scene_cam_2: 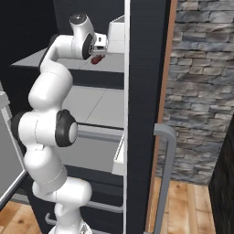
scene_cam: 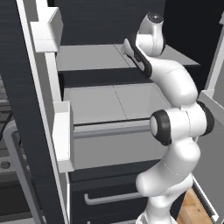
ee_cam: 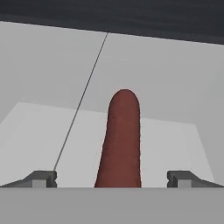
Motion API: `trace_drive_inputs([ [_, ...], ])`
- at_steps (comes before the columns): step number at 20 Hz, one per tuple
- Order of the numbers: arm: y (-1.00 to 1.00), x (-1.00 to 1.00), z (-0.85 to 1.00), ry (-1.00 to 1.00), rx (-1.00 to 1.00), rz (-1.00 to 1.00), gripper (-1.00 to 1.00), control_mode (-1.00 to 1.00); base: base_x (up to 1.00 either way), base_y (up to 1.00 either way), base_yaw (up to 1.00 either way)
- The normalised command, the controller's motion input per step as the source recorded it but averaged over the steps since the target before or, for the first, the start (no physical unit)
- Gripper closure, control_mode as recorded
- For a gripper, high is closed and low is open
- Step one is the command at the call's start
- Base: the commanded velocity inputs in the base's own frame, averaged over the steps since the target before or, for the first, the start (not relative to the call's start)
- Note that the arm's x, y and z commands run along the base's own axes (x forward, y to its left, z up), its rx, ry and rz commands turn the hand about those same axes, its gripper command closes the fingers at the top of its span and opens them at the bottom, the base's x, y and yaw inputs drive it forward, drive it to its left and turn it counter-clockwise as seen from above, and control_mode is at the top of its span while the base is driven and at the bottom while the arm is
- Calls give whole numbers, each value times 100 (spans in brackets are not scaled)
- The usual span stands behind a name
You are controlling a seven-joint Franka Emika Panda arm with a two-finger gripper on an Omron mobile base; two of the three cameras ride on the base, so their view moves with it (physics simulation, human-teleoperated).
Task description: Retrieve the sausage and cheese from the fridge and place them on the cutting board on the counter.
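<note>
The fridge (scene_cam: 100, 105) stands open, and my arm reaches onto its upper light grey shelf (scene_cam_2: 112, 66). The sausage (ee_cam: 121, 140), dark red with a rounded end, lies on that shelf pointing away from the hand. It sits midway between the two fingertips (ee_cam: 41, 178), with a wide gap on each side. My gripper (ee_cam: 113, 178) is open around the sausage's near end and does not touch it. From the right base, the sausage (scene_cam_2: 97, 60) shows just under the gripper (scene_cam_2: 99, 54). The cheese, the cutting board and the counter are out of view.
The left fridge door (scene_cam: 26, 109) carries white bins (scene_cam: 63, 131) close to the arm. The right door's edge (scene_cam_2: 137, 114) and its bin (scene_cam_2: 118, 36) stand beside the hand. A lower shelf (scene_cam: 113, 100) and a drawer handle (scene_cam: 109, 197) lie below. A stone wall (scene_cam_2: 201, 91) is on the right.
</note>
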Motion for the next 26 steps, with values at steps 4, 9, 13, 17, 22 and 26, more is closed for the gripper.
trace_drive_inputs([
  [4,-5,9,-29,0,8,0,-100,-100,0,0,0],
  [9,0,6,-27,0,7,0,-100,-100,0,0,0],
  [13,1,2,-25,0,1,0,-100,-100,0,0,0],
  [17,12,0,-35,2,0,0,100,-100,0,0,0],
  [22,5,0,-42,4,0,0,100,-100,0,0,0],
  [26,0,-6,-36,0,0,0,100,-100,0,0,0],
])
